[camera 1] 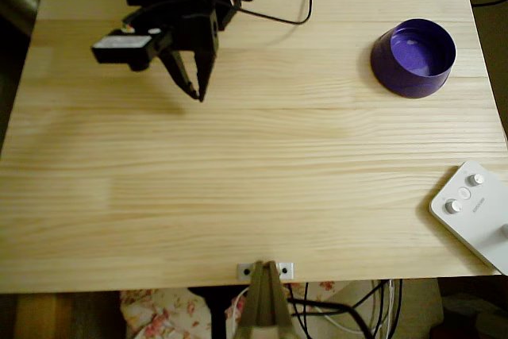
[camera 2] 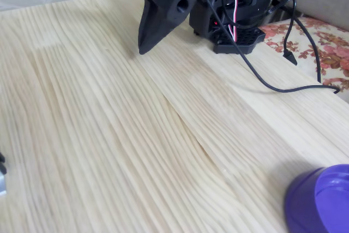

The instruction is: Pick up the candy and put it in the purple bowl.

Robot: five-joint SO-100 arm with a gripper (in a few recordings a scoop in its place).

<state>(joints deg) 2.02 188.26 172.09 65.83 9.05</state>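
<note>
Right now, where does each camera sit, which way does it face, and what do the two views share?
Overhead view: above the pale wooden table, looking straight down; black arm and gripper at upper left, round deep-purple plastic bowl upper right.
Fixed view: low at the table's edge beside the bowl, facing the arm's base; gripper points down.
Shared: arm, bowl, tabletop.

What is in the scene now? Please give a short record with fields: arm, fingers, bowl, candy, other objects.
arm: black, at the table's far edge in the overhead view, near the top left
fingers: pointing down at the wood, tips close together, nothing visible between them; also seen in the fixed view
purple bowl: upright near the top right of the overhead view, far from the arm; inside looks empty
candy: I cannot find it on the table
other objects: white device with round knobs at the right edge; black cable beside the arm
surface: light wooden table
</note>
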